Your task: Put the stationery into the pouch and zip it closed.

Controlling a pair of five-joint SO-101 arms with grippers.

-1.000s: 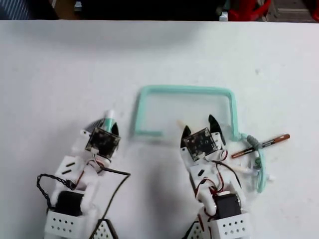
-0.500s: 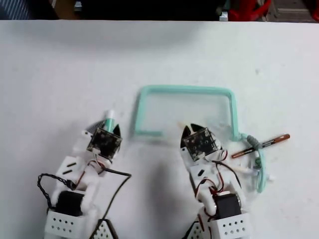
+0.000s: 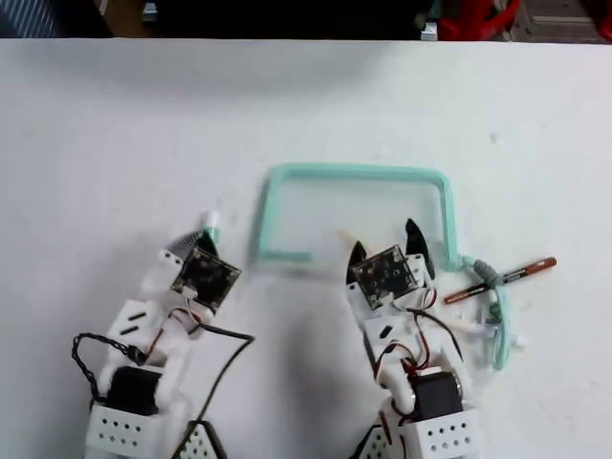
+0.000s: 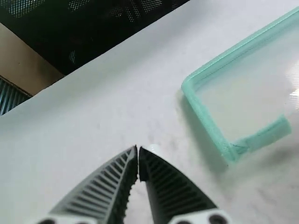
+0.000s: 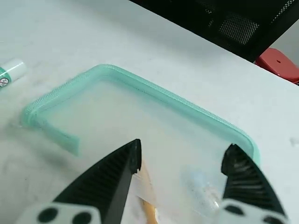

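— The pouch [image 3: 354, 172]: where does it lie?

— Flat on the white table [image 3: 115, 124], straight ahead of the right arm. It is a clear sheet framed by a mint-green rim. Starting nearest the arms, the left gripper [image 4: 138, 148] hangs low over the table to the pouch's left. Its two ribbed fingers are pressed together with nothing between them.

— And the tube?

— The white-and-green tube [image 3: 209, 223] lies on the table just past those closed tips, with its white end showing beyond them. Whether it touches them cannot be told.

— The right gripper?

— The right gripper [image 3: 384, 244] sits over the pouch's near side, spread wide and holding nothing. Beside one of its fingers lies a yellowish stick [image 5: 147, 191], either on or under the clear sheet; which one cannot be told.

— Is the pouch zipped?

— Its near edge looks open. The green rim runs along the far side and both ends, and only a short piece turns back along the near side at the left corner. From the right corner a loose green strip [image 3: 500, 335] trails back toward the right arm's base.

— Anything beyond?

— A dark red pen [image 3: 516, 272] lies outside the pouch, to its right, with that strip crossing its middle. Farther off, the table runs to its far edge, and a red object [image 3: 473, 17] sits in the dark room behind.
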